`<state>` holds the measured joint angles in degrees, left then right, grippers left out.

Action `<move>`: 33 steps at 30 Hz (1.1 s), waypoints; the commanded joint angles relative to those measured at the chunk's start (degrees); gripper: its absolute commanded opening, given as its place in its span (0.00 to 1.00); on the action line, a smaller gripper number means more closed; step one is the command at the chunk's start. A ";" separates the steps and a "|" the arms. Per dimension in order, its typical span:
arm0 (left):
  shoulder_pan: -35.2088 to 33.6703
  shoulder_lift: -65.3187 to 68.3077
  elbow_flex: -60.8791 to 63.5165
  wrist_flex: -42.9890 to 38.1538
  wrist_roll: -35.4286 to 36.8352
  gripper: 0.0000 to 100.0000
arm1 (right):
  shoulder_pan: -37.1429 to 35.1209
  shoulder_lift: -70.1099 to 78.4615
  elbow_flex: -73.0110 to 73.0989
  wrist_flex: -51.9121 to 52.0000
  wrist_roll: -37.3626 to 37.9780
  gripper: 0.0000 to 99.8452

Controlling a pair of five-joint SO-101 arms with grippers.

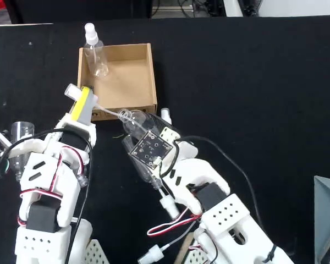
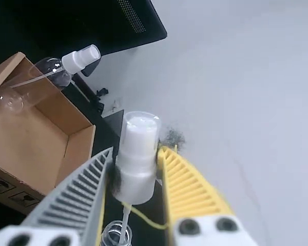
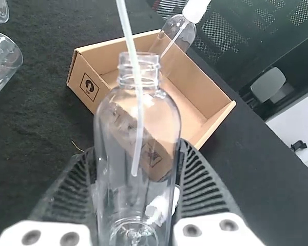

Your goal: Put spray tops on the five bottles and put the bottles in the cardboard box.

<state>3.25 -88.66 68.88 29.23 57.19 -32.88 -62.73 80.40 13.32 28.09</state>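
My left gripper [image 1: 81,100] is shut on a white spray top [image 2: 137,156], whose thin tube [image 3: 131,77] runs down into the open neck of a clear bottle [image 3: 136,148]. My right gripper [image 1: 139,133] is shut on that bottle [image 1: 133,122], holding it tilted just in front of the cardboard box [image 1: 133,82]. The cap itself sits well above the neck [image 2: 115,233]. Inside the box, a bottle with its spray top fitted [image 1: 94,52] leans in the far left corner.
An uncapped bottle [image 1: 21,140] lies at the left beside the left arm, and another [image 1: 146,165] lies under the right arm. Loose spray tops lie at the box's near right corner [image 1: 165,115] and near the right arm's base [image 1: 170,206] [image 1: 152,254]. A grey bin [image 1: 327,214] is at the right edge.
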 commanded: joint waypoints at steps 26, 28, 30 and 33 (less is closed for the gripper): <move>9.54 -0.09 2.42 -4.66 -10.81 0.03 | -0.79 -2.07 -1.63 -4.48 -0.09 0.01; 9.54 -0.09 2.95 -5.36 -11.60 0.03 | -0.70 -2.07 -1.45 -4.57 0.00 0.01; 9.54 -0.09 2.95 -5.27 -11.69 0.03 | -0.70 -2.07 -1.45 -4.57 0.00 0.01; 9.89 -0.09 2.95 -5.19 -13.54 0.03 | -0.70 -2.07 -1.45 -4.48 0.00 0.01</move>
<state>11.96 -88.57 72.92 25.45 45.93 -32.97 -62.73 80.40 10.86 28.09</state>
